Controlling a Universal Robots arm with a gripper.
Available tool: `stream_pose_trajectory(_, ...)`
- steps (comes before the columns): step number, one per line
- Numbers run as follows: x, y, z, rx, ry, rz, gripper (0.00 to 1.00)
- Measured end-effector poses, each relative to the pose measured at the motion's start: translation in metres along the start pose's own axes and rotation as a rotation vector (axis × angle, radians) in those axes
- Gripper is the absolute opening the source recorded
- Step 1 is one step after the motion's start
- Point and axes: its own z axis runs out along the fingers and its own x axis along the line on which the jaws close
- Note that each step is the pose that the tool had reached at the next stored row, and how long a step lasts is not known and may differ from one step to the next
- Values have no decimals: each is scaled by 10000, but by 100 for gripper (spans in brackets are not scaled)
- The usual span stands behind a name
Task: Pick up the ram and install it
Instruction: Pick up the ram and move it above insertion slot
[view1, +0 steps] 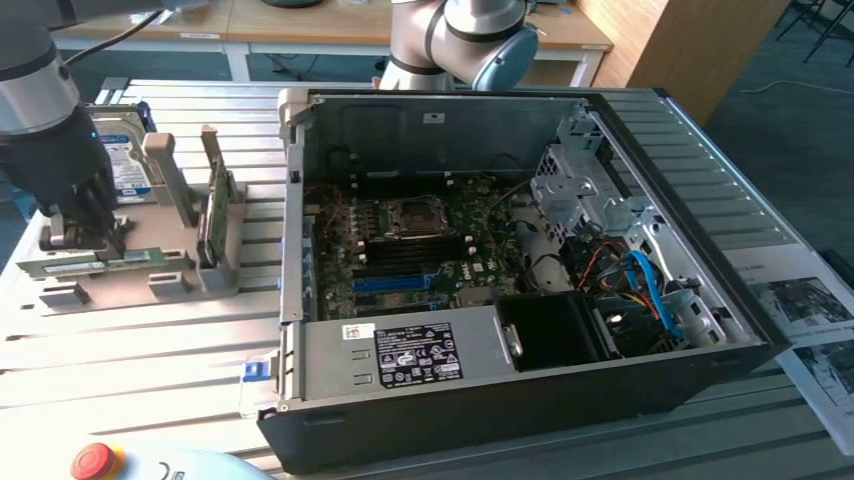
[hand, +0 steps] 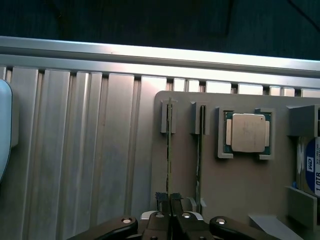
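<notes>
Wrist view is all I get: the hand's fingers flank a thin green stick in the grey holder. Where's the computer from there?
Observer: The computer case stands on the exterior view's right of the holder that carries the ram.
Operator: Is it closed up?
Observer: No, its upper side is open; the motherboard lies exposed inside.
Operator: Anything else out there?
Observer: A red stop button sits in front of the holder in the exterior view, apart from it.
</notes>
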Motion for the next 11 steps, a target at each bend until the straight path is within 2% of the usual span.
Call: stream_pose_trajectory(11,0,7,-196,0,0,21,12)
